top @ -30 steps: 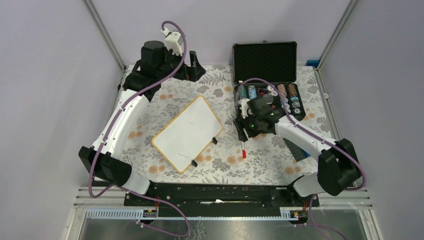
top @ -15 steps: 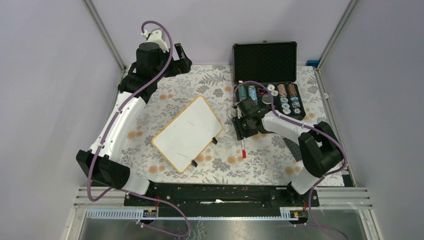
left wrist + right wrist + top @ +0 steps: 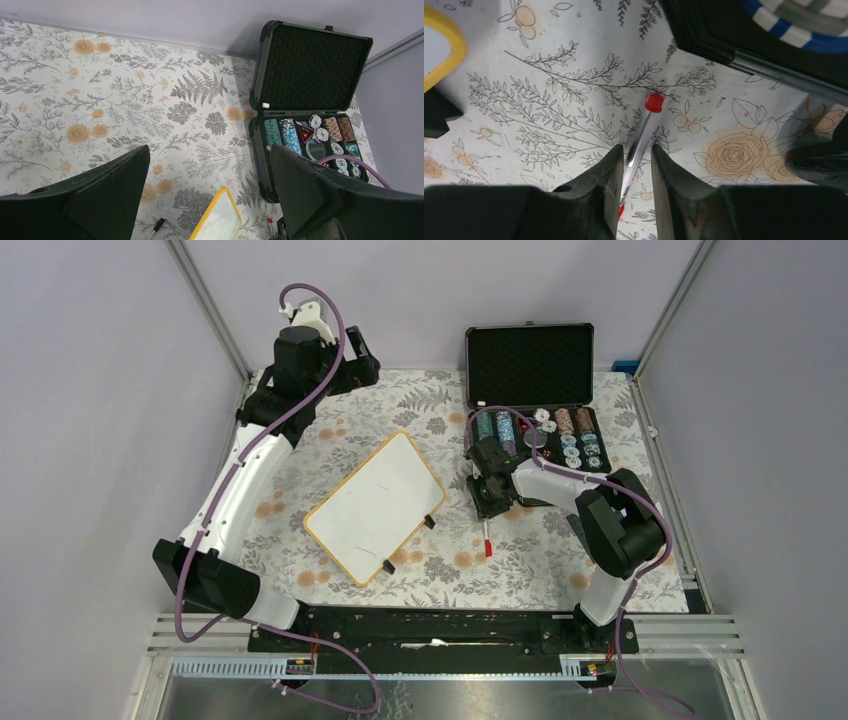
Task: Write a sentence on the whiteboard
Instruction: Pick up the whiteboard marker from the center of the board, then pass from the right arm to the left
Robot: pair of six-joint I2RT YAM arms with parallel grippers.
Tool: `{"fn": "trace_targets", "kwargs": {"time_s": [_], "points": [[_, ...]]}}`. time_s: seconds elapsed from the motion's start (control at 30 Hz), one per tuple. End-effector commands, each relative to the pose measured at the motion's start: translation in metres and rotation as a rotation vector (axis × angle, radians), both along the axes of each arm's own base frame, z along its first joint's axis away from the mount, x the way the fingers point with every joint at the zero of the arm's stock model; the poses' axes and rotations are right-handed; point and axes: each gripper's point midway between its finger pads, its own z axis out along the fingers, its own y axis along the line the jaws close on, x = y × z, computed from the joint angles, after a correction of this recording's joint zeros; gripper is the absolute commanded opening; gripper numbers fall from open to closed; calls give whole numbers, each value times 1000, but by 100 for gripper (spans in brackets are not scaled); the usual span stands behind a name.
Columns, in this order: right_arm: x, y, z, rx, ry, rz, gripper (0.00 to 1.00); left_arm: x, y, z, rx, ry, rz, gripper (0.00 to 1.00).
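The whiteboard point(image 3: 375, 508), white with a yellow rim and small black feet, lies tilted in the middle of the flowered table; its corner shows in the left wrist view point(image 3: 220, 222) and the right wrist view point(image 3: 439, 45). No sentence is in view on its face. A slim marker point(image 3: 487, 538) with red ends lies right of the board. My right gripper point(image 3: 487, 508) is down over it. In the right wrist view the marker point(image 3: 639, 140) lies between the narrowed fingers of that gripper point(image 3: 637, 150), with a small gap on the right side. My left gripper point(image 3: 360, 355) hangs wide open and empty at the far left point(image 3: 209, 148).
An open black case point(image 3: 535, 390) with stacked poker chips stands at the back right, just behind my right gripper; its near edge point(image 3: 744, 55) is close above the marker. The case point(image 3: 310, 75) also fills the right of the left wrist view.
My right gripper's jaws have narrowed around the marker while its arm came down toward the table. The left arm swung left and back, then held still.
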Motion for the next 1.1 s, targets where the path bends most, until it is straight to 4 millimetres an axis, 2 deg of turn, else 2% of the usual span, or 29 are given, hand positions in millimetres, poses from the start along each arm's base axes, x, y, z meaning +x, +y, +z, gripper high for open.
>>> {"fn": "trace_targets", "kwargs": {"time_s": [0.0,0.07,0.13,0.17,0.27,0.33,0.47,0.57,0.67,0.73,0.8,0.9,1.07], "points": [[2,-4,-10,-53,13,-42,29,6,1,13,-26,-53,24,99],[1,-1,-8,-45,30,-44,23,6,-2,13,-8,-60,-6,99],[4,4,3,-21,28,-35,15,6,-7,13,8,-64,-49,99],[6,8,12,4,17,-26,11,4,-11,13,17,-68,-75,99],[8,28,50,127,-12,46,6,-7,-28,17,55,-91,-225,99],[8,44,87,231,-51,117,4,-15,-37,26,100,-123,-330,99],[23,53,166,358,-233,162,2,-33,-58,45,109,-179,-523,99],[54,44,221,457,-356,79,0,-42,-71,50,48,-175,-593,99],[89,24,273,600,-428,-81,0,-48,-81,54,-12,-177,-641,99],[101,18,301,692,-481,-162,0,-52,-89,51,-57,-170,-681,99],[108,12,317,716,-529,-230,0,-55,-97,45,-116,-152,-715,99],[119,11,318,727,-520,-313,0,-62,-117,28,-197,-106,-785,99],[127,12,321,778,-479,-432,0,-76,-157,3,-175,-67,-859,98]]}}
